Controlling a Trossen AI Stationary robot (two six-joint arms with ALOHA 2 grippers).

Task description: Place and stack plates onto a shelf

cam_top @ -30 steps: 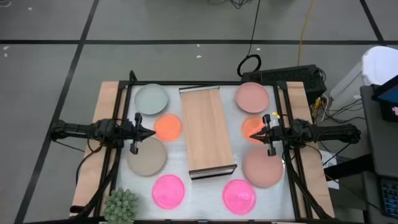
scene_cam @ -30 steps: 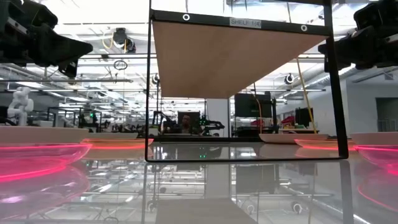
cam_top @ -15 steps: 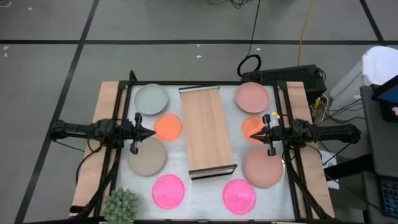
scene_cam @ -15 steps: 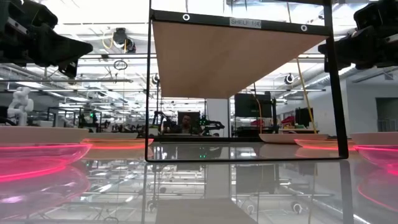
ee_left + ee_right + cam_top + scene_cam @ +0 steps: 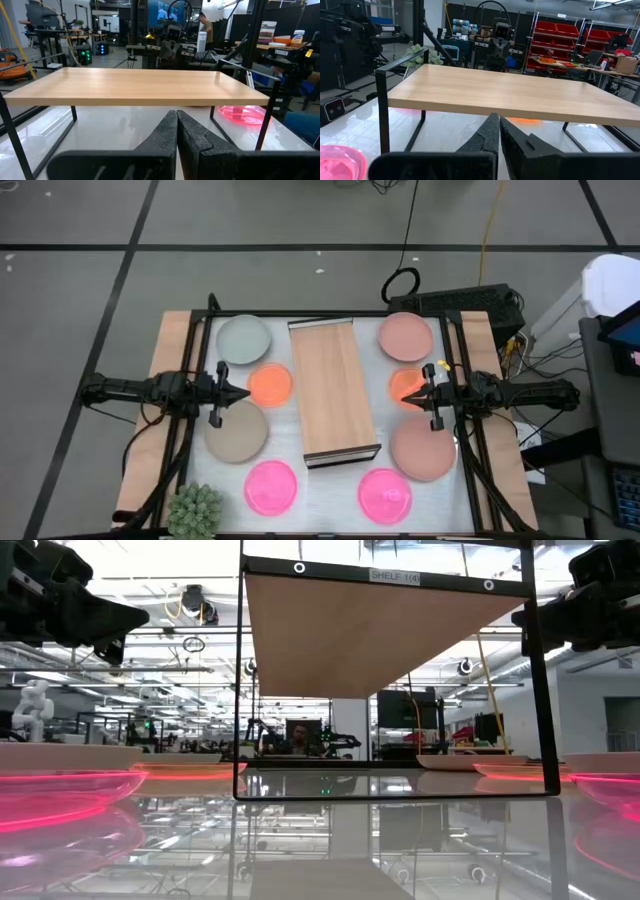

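Observation:
The shelf (image 5: 333, 390), a light-wood board on thin black legs, stands mid-table, long side running near to far. Several plates lie flat on the white tabletop on either side. Left of it are a green-grey plate (image 5: 243, 339), a small orange one (image 5: 270, 384), a beige one (image 5: 236, 431) and a hot pink one (image 5: 271, 486). Right of it are a salmon one (image 5: 405, 336), a small orange one (image 5: 400, 380), a larger salmon one (image 5: 423, 448) and a hot pink one (image 5: 385, 494). My left gripper (image 5: 246, 392) and right gripper (image 5: 404, 399) hang level and shut, pointing at the shelf (image 5: 140, 85) (image 5: 510, 95) from either side.
A spiky green plant (image 5: 195, 510) stands at the near left corner. The shelf's black legs (image 5: 240, 680) leave open room under the board. Cables and a dark box (image 5: 470, 302) lie beyond the far right corner. A person (image 5: 204, 27) shows far off in the room.

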